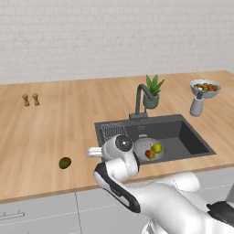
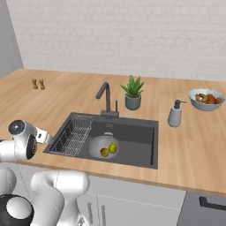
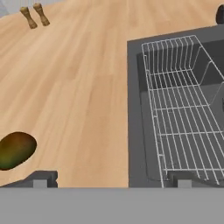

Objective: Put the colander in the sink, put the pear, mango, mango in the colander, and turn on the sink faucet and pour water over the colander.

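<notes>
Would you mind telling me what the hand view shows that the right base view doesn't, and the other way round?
Hand view alone: the green-brown mango lying on the wooden counter, left of the open gripper.

Right base view alone: the colander in the sink holding the pear and a reddish fruit, plus the faucet, potted plant, soap dispenser and fruit bowl.

Both: the wire rack and the two small brown shakers.

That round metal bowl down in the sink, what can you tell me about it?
The colander is a round, shallow, light-grey metal bowl dotted with small holes. It sits upright on the floor of the dark sink, beside the wire rack. Two fruits lie inside it: a yellow-green pear and a reddish mango. No water is running over it.
</notes>
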Robot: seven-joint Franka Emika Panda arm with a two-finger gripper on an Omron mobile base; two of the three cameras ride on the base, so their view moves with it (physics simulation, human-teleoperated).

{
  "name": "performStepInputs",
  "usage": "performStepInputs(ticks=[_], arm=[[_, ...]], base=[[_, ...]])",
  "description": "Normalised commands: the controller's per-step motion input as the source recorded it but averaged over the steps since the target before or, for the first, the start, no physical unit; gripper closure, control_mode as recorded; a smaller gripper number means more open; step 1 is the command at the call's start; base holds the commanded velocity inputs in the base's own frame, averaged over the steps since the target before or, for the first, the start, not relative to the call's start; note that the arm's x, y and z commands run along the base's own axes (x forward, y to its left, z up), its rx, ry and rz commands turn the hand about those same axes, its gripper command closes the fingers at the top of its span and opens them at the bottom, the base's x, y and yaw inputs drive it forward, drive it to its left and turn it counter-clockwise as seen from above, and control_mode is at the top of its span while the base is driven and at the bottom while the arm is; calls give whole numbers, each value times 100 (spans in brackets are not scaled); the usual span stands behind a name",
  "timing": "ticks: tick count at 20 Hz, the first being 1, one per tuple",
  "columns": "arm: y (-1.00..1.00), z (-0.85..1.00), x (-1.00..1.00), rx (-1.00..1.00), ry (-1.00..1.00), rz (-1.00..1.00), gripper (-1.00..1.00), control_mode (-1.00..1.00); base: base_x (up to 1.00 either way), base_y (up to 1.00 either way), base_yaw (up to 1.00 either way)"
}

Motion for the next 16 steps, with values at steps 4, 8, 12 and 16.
performStepInputs(ticks=[4, 8, 12, 16], arm=[[57, 13, 67, 0, 9, 0, -100, -100], [16, 82, 9, 0, 14, 0, -100, -100], [0, 100, -36, 0, 20, 0, -100, -100], [24, 100, -55, -2, 27, -7, -100, -100]], base=[[0, 0, 0], [0, 0, 0], [0, 0, 0], [0, 0, 0]])
